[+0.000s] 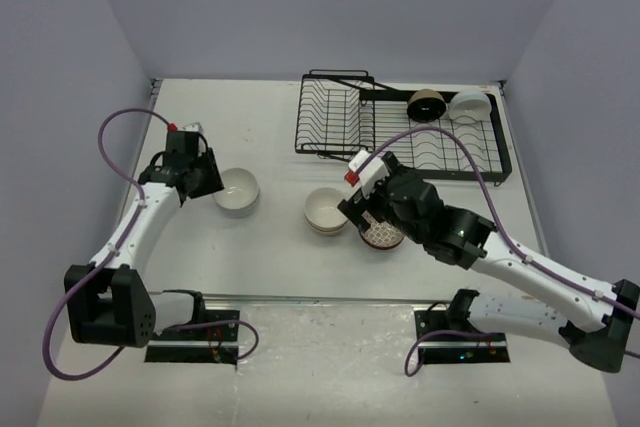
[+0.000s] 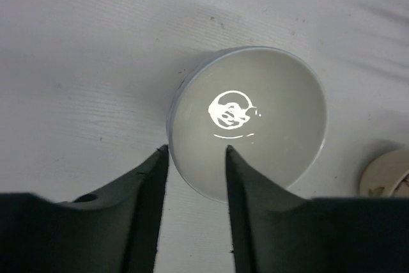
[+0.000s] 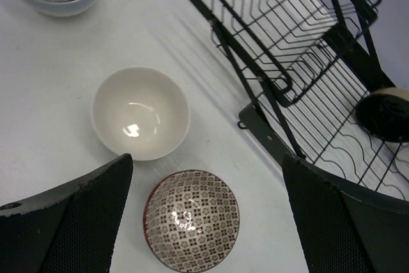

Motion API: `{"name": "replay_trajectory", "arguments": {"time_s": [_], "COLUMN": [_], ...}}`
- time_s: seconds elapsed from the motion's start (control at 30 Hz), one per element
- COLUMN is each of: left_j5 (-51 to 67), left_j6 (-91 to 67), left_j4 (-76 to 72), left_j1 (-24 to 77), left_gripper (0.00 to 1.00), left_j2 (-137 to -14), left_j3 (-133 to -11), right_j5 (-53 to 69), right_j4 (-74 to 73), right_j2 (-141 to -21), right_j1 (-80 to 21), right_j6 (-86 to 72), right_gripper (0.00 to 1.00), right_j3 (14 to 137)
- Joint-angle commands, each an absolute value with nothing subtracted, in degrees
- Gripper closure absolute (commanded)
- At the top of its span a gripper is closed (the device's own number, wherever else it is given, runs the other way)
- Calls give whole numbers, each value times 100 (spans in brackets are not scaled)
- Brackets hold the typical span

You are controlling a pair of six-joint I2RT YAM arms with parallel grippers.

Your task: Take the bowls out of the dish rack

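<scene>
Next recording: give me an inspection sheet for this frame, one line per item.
Surface: white table, a few dark specks.
Job's things: dish rack holds black-inside bowl and white bowl; on the table, stacked white bowls, cream bowl, red patterned bowl.
Clutter: nothing seen.
Grippers: left gripper open above the stacked white bowls' rim; right gripper open above the red patterned bowl.
Cables: purple cable on each arm.
Surroundings: plain pale walls.

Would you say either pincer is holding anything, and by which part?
Nothing is held: the left pincer hangs open above the white bowl's rim; the right pincer hangs open above the patterned bowl.
</scene>
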State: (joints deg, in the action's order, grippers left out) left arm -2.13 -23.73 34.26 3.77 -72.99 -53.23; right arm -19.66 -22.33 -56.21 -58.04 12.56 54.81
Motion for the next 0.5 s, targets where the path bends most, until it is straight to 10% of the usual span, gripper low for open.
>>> {"name": "replay_trajectory", "arguments": {"time_s": [0.0,0.1,0.47], "left_j5": [52,272,-577], "left_j6": [-2355,-2478,-2215], "left_j4": [3419,3437,2839], "left_j1": [395,457,1018], "left_gripper": [53,0,0], "left_j2": [-6505,-5846,-3692], "left_j3": [-5642,-5914,-5072], "right_j5": [-1882,-1494,622], "right_j4": [-1758,-1574,-2], "right_j2": [-5887,-6221,-8058], "right_j1": [-5004,-3537,754], "right_j6": [461,-1203,-6278], "right_gripper": [1,1,1], "right_j3": [5650,5871,5986]}}
